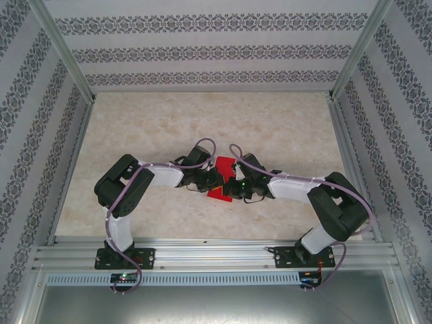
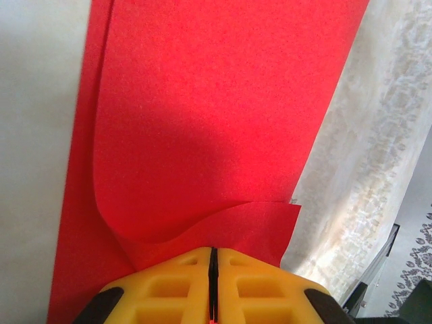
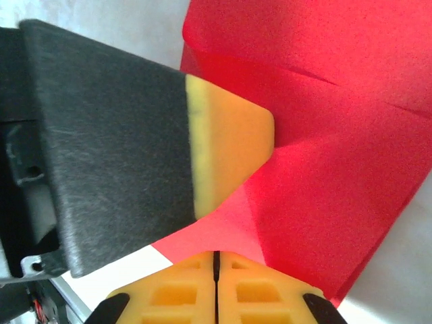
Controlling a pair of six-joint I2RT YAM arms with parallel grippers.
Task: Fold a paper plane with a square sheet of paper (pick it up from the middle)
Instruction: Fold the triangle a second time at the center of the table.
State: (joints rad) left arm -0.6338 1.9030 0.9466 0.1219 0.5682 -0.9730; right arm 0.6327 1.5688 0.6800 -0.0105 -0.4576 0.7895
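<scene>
I see the thin, matte red square sheet of paper (image 2: 216, 121), creased and curling; my left gripper (image 2: 212, 255) and right gripper (image 3: 216, 258) each pinch its edge, moulded yellow jaws clamped tight.

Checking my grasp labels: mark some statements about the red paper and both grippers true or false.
The left gripper and right gripper are both shut on the thin bright red paper sheet. True.
The sheet lies flat and unfolded. False: it is bent, with a curled flap by the left gripper.
A yellow-tipped black finger of the left gripper sits close to the right gripper. True.
The sheet lies at the far edge of the pale table. False: it is mid-table, between the grippers.
</scene>
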